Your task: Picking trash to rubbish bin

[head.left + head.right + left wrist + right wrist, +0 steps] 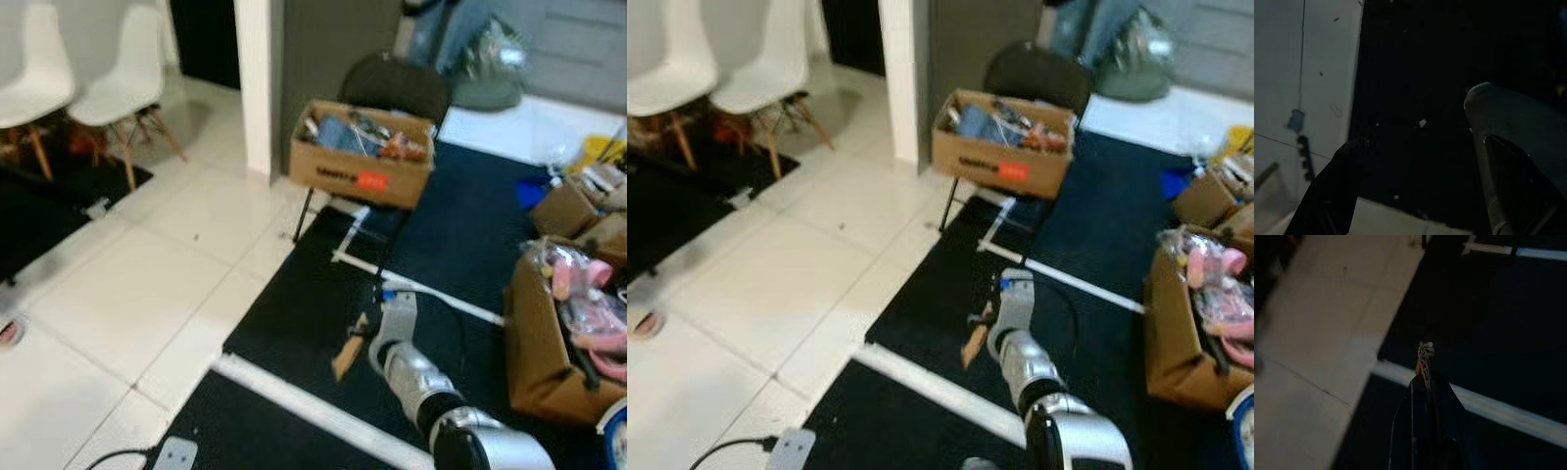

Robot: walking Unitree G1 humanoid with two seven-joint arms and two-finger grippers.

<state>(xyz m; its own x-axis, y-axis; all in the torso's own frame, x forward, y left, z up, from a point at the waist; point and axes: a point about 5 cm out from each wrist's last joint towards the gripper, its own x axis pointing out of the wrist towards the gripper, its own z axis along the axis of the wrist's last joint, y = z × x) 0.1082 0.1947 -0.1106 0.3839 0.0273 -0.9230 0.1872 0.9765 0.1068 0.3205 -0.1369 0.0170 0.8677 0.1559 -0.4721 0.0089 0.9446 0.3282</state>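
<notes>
Right gripper (1422, 377): held out over the dark mat (460, 245), fingers pressed together on a thin scrap.
Trash scrap (348, 354): tan and flat, pinched at the fingertips, up off the floor.
Left gripper (1415, 196): low over the dark mat, fingers wide apart, nothing between them.
Cardboard box (361, 155): well ahead of right gripper, full of stuff, on a black chair (397, 86).
White tape line (313, 411): just below the scrap.

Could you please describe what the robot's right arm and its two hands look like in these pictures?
The right arm is silver and rounded, built of jointed segments with a black band near the elbow, a thin black cable looping beside it and a small blue mark by the wrist. The right hand has long black fingers. The left hand shows black fingers beside a grey rounded housing.
</notes>
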